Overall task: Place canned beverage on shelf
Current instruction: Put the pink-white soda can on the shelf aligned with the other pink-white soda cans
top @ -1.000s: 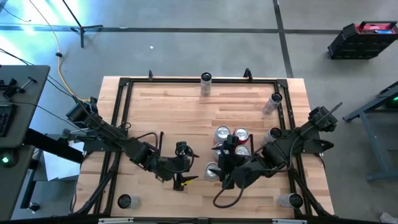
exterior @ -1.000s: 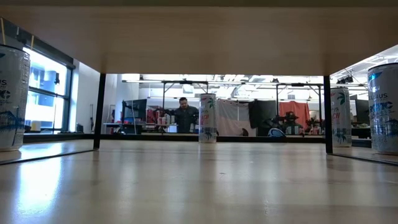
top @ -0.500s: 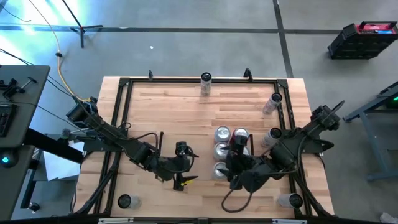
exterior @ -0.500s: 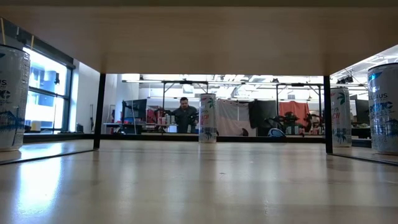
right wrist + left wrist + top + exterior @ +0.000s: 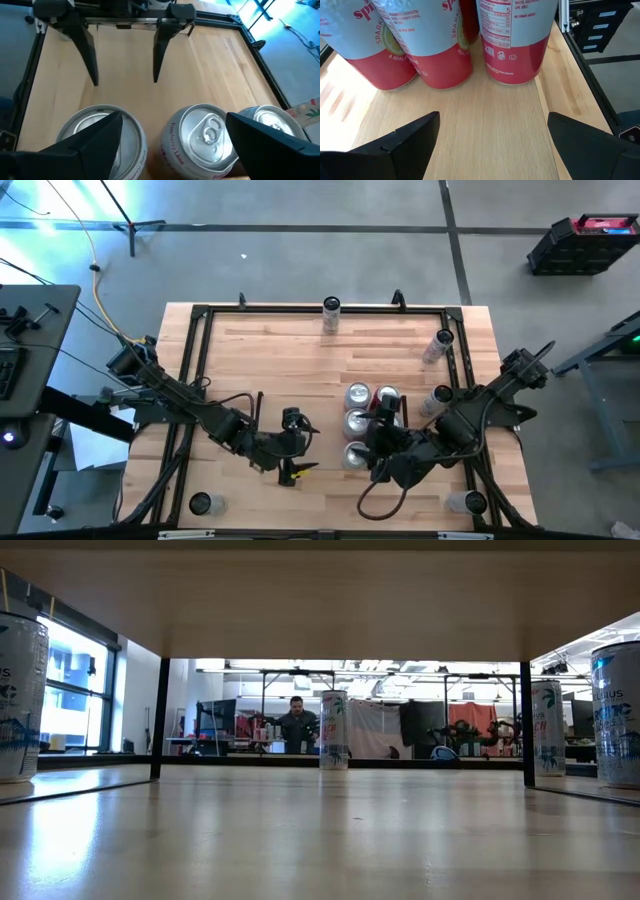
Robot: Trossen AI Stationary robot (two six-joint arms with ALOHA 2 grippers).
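The table is light wood edged by black rails, and the cans of the task stand in a tight cluster just right of its middle, upright on the wood. In the high view their silver tops form two short rows.

The right pincer hangs over the right-hand side of this cluster, its two dark fingers spread wide and holding nothing; its wrist camera looks down on three can tops, one of them between those fingers.

The left pincer hangs above the wood at roughly 6 o'clock of the table, just left of the cluster, fingers spread and empty. Its wrist view shows the red-and-pale-blue can bases close ahead.

More single cans stand apart: one at 12 o'clock on the far rail, two near 2 o'clock, one at 7 o'clock and one at 5 o'clock.
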